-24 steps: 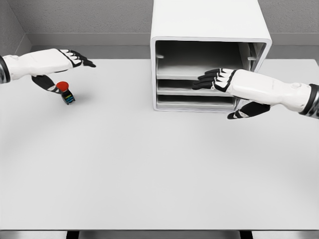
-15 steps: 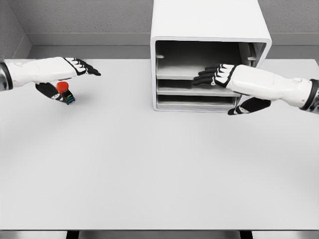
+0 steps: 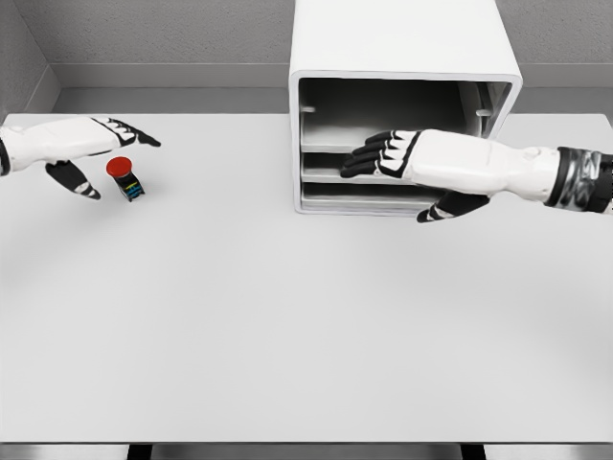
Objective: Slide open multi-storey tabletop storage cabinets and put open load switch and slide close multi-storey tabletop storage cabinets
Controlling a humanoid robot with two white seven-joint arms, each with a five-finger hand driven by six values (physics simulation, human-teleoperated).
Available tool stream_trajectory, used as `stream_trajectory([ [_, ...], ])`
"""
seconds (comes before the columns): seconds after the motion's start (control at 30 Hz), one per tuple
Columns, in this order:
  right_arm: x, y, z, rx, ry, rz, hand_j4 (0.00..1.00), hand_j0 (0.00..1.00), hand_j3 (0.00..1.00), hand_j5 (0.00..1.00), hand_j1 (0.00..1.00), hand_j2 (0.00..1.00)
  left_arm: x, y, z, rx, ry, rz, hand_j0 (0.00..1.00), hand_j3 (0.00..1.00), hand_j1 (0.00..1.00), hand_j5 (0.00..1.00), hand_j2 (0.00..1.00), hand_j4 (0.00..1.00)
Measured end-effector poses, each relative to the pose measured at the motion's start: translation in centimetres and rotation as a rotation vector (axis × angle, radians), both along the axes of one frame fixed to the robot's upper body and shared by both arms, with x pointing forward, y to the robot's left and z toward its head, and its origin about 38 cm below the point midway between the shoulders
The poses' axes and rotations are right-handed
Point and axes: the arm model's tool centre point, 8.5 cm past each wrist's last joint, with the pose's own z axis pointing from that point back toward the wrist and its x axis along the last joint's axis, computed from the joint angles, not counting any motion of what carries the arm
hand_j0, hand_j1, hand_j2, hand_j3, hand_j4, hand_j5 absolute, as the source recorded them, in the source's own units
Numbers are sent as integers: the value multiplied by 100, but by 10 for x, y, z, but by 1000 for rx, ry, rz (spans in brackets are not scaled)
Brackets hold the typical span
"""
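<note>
Head view shows a white worktop (image 3: 287,326) with a white storage cabinet (image 3: 402,43) at about 1 o'clock, its front open and two shelf-like trays (image 3: 330,171) showing below an empty upper bay. The load switch (image 3: 124,178), a small dark block with a red round button on top, stands on the worktop at about 10 o'clock, well apart from the cabinet.

The right hand (image 3: 402,158) reaches across the cabinet's front at the level of the upper tray, fingers stretched flat and pointing to 9 o'clock, thumb hanging below; it holds nothing. The left hand (image 3: 81,153) hovers just beside the switch on its 9 o'clock side, fingers extended above it and thumb lowered, spread and gripping nothing; the switch stands free between them.

Judging by this, the step in hand is the opening of a tray, with the pick-up of the switch being readied in parallel. The next move calls for the right fingers to hook a tray's front lip and draw it toward 6 o'clock, far enough to leave room for the switch, while the left hand must close around the block without knocking it over.

Whether the right fingers touch the tray edge or only float before it cannot be told. The right forearm hides the trays' right half. No handles can be made out, and the cabinet's top is cut off.
</note>
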Motion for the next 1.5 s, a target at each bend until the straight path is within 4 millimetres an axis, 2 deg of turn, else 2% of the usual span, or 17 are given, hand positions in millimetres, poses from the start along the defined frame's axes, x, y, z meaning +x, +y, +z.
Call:
stream_trajectory([
  [0.27,10,5,6,-19,-68,-31,100,100,100,100,100,100,6,-7,-17,6,29,7,100,100,100,100,100,100],
  [0.57,36,-7,-13,-48,-35,-166,100,100,100,100,100,100,13,-1,-21,12,29,43,100,100,100,100,100,100],
  [0.77,44,-4,-18,-59,-27,-221,100,100,100,100,100,100,18,-1,-24,15,31,62,90,90,90,90,90,90],
  [0.87,48,-1,-24,-56,-6,-240,100,100,100,100,100,100,20,0,-26,18,34,69,81,81,81,81,81,81],
  [1.17,64,-1,-44,-68,38,-293,100,100,100,100,100,100,20,0,-28,23,40,73,77,77,77,77,77,77],
  [1.5,71,1,-47,-83,-1,-318,100,100,100,100,100,100,18,2,-32,28,47,74,66,66,66,66,66,66],
])
